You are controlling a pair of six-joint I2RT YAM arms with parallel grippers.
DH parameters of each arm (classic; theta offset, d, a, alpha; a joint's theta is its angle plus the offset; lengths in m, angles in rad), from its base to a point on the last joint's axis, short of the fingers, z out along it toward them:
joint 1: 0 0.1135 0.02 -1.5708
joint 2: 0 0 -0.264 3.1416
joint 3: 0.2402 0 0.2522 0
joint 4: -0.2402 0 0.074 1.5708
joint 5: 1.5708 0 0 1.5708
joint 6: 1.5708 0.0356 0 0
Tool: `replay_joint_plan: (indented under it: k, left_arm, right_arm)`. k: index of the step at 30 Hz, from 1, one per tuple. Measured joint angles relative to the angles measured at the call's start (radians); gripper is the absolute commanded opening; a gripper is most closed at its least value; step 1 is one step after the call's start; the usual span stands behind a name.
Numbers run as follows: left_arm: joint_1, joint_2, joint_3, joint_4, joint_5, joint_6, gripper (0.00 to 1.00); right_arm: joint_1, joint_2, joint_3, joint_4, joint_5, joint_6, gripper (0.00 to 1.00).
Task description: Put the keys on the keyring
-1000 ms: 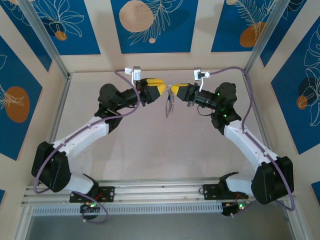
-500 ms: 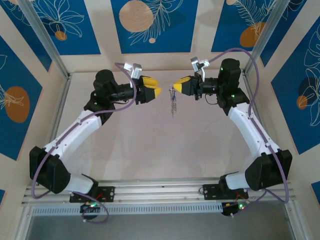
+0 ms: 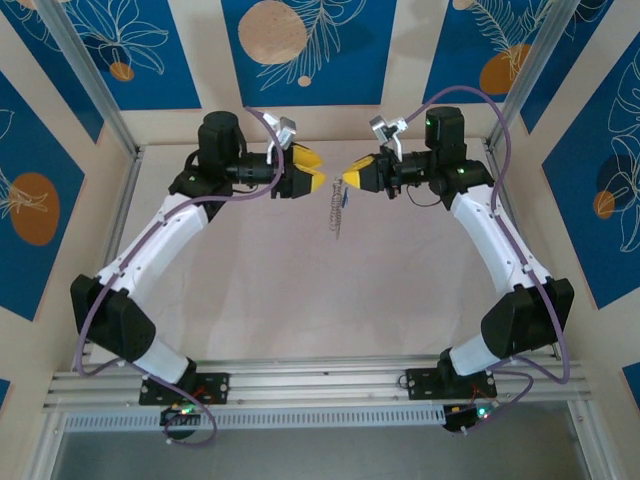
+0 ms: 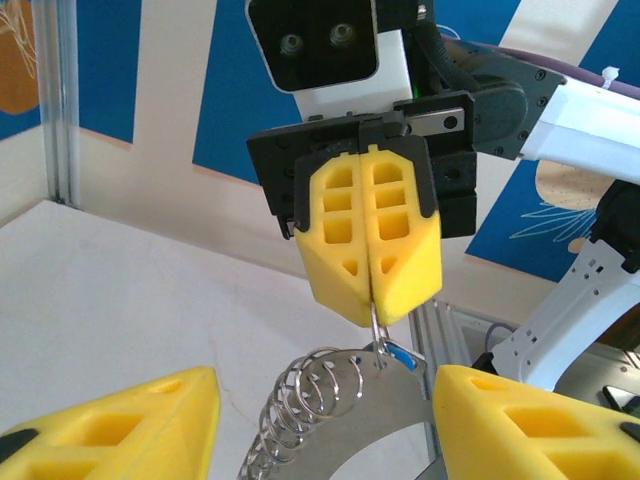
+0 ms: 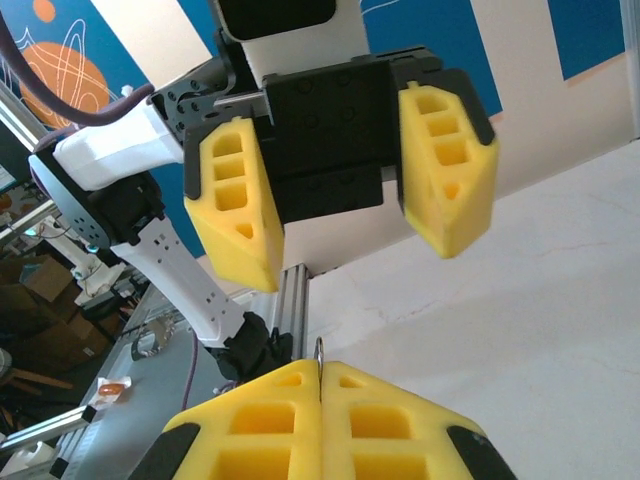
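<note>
The keyring [image 3: 338,212] hangs in the air between the two grippers, above the table's far middle. In the left wrist view its grey loop [image 4: 400,415] carries a pale coil of wire rings [image 4: 300,400], and the key's blue head [image 4: 401,353] peeks out behind the loop's top. My right gripper [image 3: 348,178] [image 4: 375,315] [image 5: 320,375] is shut on a thin metal ring [image 5: 319,352] at the top of the keyring. My left gripper [image 3: 315,175] [image 4: 325,400] [image 5: 357,260] faces it, open, its fingers either side of the loop without touching it.
The pale table [image 3: 300,280] lies below, bounded by aluminium rails [image 3: 115,230] and blue patterned walls. Both arms arch high over the table from the near rail [image 3: 320,380]. Purple cables [image 3: 470,100] loop off both wrists.
Both arms have raised their elbows and drawn back toward the far wall. The grippers still face each other. The hanging keyring has swung slightly.
</note>
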Motion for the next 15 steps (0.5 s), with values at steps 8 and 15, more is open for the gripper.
replay_joint_plan:
  k: [8, 15]
  left_arm:
    - [0.000, 0.056, 0.039, -0.043, 0.053, 0.008, 0.51]
    - [0.000, 0.064, 0.040, -0.038, 0.079, -0.016, 0.48]
  right_arm:
    - [0.021, 0.004, 0.000, -0.014, 0.000, -0.006, 0.00]
    - [0.035, 0.015, 0.000, -0.006, 0.005, -0.005, 0.00]
